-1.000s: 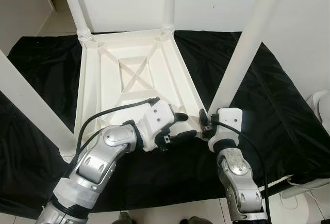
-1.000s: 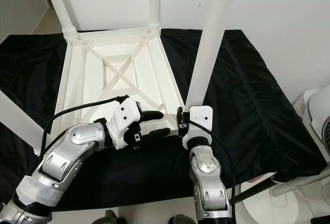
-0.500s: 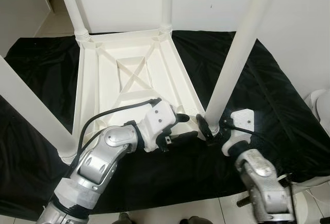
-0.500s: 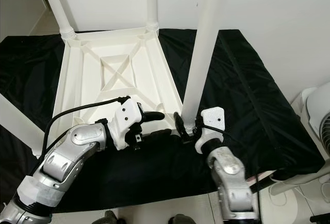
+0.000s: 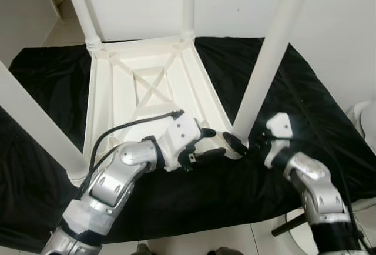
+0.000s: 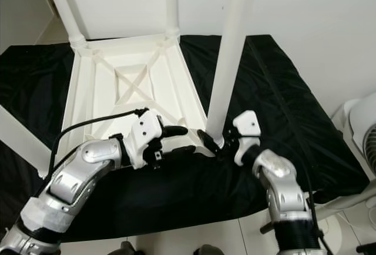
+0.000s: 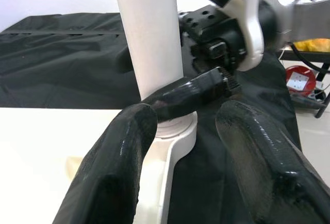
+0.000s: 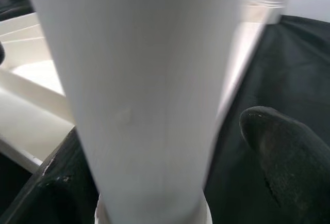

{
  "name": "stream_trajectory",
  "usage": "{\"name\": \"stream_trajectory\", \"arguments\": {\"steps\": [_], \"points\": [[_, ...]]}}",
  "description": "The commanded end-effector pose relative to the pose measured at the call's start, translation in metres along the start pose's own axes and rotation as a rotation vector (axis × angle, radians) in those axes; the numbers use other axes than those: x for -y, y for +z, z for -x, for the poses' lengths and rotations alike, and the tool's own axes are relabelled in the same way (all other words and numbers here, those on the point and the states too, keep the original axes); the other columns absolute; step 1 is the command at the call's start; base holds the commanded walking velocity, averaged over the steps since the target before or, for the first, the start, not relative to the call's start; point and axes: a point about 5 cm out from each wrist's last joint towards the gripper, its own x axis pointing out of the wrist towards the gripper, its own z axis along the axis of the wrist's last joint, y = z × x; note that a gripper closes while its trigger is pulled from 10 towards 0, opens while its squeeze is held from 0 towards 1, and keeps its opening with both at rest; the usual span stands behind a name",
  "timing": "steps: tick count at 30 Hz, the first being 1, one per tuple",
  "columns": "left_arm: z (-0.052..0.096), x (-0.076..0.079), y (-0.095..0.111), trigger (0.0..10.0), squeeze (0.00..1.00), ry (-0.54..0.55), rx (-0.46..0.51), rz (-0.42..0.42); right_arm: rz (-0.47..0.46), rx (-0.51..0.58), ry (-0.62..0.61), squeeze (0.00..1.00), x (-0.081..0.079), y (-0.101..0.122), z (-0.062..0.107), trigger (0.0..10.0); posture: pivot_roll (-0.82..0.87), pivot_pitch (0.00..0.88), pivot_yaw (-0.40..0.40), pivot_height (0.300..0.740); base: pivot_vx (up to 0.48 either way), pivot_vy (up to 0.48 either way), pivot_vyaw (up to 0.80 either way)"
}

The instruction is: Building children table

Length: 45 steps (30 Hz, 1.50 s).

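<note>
A white children's table [image 5: 101,108] lies upside down on a black cloth, its legs pointing up. The near-right leg [image 5: 265,61] stands in the corner socket [image 7: 172,131]. My right gripper [image 5: 244,145] is open around the base of this leg, reaching in from the right; one finger [image 7: 191,92] crosses in front of the leg. The leg [image 8: 149,79] sits between both right fingers. My left gripper [image 5: 214,142] is open just left of that corner, its fingers [image 7: 124,157] spread on either side of the socket.
Three more legs stand up: far left [image 5: 82,8], far right [image 5: 188,2], near left [image 5: 29,114]. The black cloth [image 5: 294,90] covers a work table. A white fan [image 6: 358,126] stands on the right. A wall is close behind.
My right arm has swung from in front of the leg round to its right side, still at the leg's base. The left gripper has stayed at the corner.
</note>
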Motion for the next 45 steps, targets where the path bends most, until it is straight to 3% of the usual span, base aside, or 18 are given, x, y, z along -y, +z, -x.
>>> {"name": "stream_trajectory", "arguments": {"steps": [1,3,4,5,6,8,21,22,23,24,30,38,39,40,42,45], "points": [[0.001,-0.001,-0.001,10.0,0.00,-0.011,-0.005,-0.003,0.008,-0.020,0.052,0.00,-0.001,-0.005,-0.004,10.0,-0.14,0.034,0.052,0.740,0.000,0.000,0.00],[0.001,-0.002,-0.001,10.0,0.00,-0.008,-0.004,-0.003,0.015,-0.030,0.089,0.00,-0.001,-0.006,-0.006,10.0,-0.14,0.034,0.052,0.740,0.000,0.000,0.00],[0.001,-0.002,-0.001,10.0,0.00,-0.005,-0.004,-0.004,0.015,-0.036,0.106,0.00,-0.001,-0.007,-0.007,5.9,-0.13,0.036,0.048,0.740,0.000,0.000,0.00],[0.001,-0.002,-0.001,10.0,0.00,-0.003,-0.004,-0.003,0.013,-0.041,0.123,0.00,-0.001,-0.008,-0.008,3.6,-0.13,0.038,0.045,0.740,0.000,0.000,0.00],[0.001,-0.002,-0.001,10.0,0.00,-0.003,-0.004,-0.003,0.013,-0.041,0.123,0.00,-0.001,-0.008,-0.008,3.6,-0.13,0.038,0.045,0.740,0.000,0.000,0.00],[0.001,-0.002,-0.001,10.0,0.00,0.001,-0.004,-0.003,0.020,-0.040,0.148,0.00,-0.001,-0.009,-0.008,0.0,-0.13,0.039,0.041,0.740,0.000,0.000,0.00],[0.001,-0.001,-0.001,10.0,0.00,0.005,0.001,0.005,-0.017,-0.068,0.211,0.00,0.000,-0.020,0.000,0.0,-0.14,0.050,0.033,0.740,0.000,0.000,0.00],[0.000,-0.001,-0.001,10.0,0.00,0.005,0.002,0.005,-0.019,-0.071,0.202,0.00,0.000,-0.021,0.001,4.7,-0.14,0.051,0.032,0.740,0.000,0.000,0.00],[0.000,-0.001,-0.001,10.0,0.00,0.005,0.002,0.005,-0.019,-0.071,0.202,0.00,0.000,-0.021,0.001,4.7,-0.14,0.051,0.032,0.740,0.000,0.000,0.00],[0.000,-0.001,-0.001,10.0,0.00,0.005,0.003,0.006,-0.032,-0.064,0.184,0.00,0.000,-0.021,0.002,10.0,-0.14,0.052,0.030,0.740,0.000,0.000,0.00],[0.000,0.000,-0.001,10.0,0.00,0.006,0.004,0.008,-0.075,-0.006,0.096,0.00,-0.007,-0.016,0.003,10.0,-0.14,0.053,0.027,0.740,0.000,0.000,0.00],[0.001,0.000,-0.002,10.0,0.00,0.006,-0.002,0.010,-0.015,-0.043,-0.123,0.00,-0.018,-0.019,0.001,10.0,-0.14,0.059,0.030,0.740,0.000,0.000,0.00],[0.001,0.001,-0.003,10.0,0.00,0.004,-0.003,0.011,-0.027,-0.045,-0.210,0.00,-0.020,-0.019,0.001,10.0,-0.14,0.060,0.032,0.740,0.000,0.000,0.00],[0.001,0.001,-0.003,10.0,0.00,0.004,-0.003,0.011,-0.027,-0.045,-0.210,0.00,-0.020,-0.019,0.001,10.0,-0.14,0.060,0.032,0.740,0.000,0.000,0.00],[0.001,0.001,-0.003,10.0,0.00,-0.001,-0.004,0.014,-0.083,-0.038,-0.408,0.00,-0.024,-0.018,0.005,10.0,-0.15,0.065,0.037,0.740,0.000,0.000,0.00],[0.000,0.002,-0.003,10.0,0.00,-0.008,-0.003,0.015,-0.126,-0.038,-0.580,0.00,-0.035,-0.018,0.010,10.0,-0.15,0.065,0.041,0.740,0.000,0.000,0.00]]}}
